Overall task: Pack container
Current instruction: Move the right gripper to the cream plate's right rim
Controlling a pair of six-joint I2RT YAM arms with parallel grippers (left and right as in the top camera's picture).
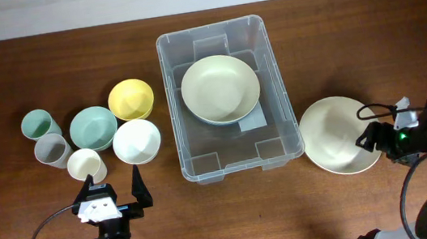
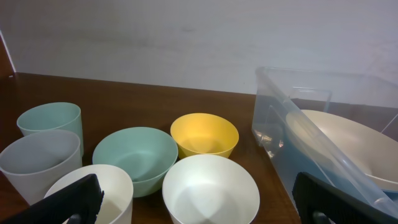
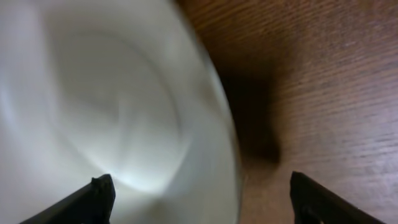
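Overhead shot's nice and even, with soft light from above, only faint shadows on the table (image 1: pixel 27 61) and a bit of sheen along the container (image 1: pixel 239 164) rim. Left wrist view is decently crisp on the yellow bowl (image 2: pixel 204 135) and darker along the bottom edge. Right wrist view is rough: the cream bowl (image 3: pixel 112 112) is washed out and smeared, with a dark shadow on the wood beside it.

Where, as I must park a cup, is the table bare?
Bare: the near strip before the clear plastic rectangular container, and the far-right corner beyond the large cream bowl. Crowded: left of the container, around the round yellow bowl.
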